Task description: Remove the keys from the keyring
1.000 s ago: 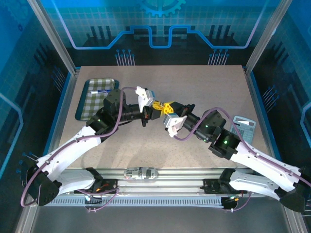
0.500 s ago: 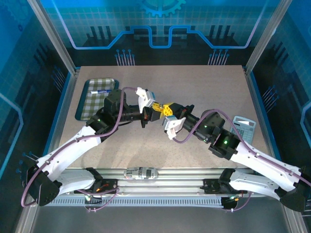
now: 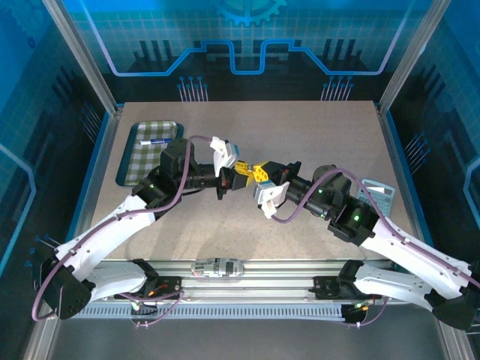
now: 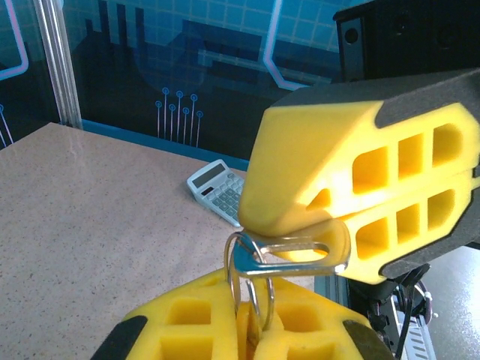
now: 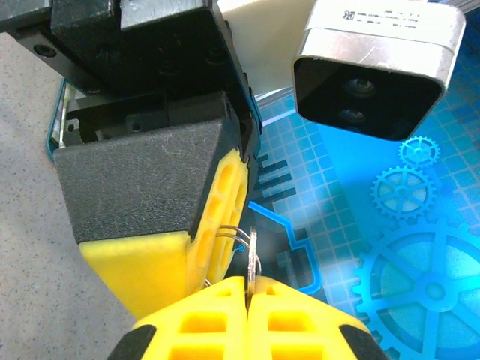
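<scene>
Pinching: left fingers (image 4: pixel 187 330) closed on keyring (image 4: pixel 253 304) | right fingers (image 4: pixel 337 150) closed on key (image 4: pixel 296 264) | key blade hidden

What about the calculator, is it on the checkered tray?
No, the calculator lies on the bare table near its right edge.

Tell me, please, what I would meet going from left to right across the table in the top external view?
checked tray → left gripper → right gripper → calculator
</scene>
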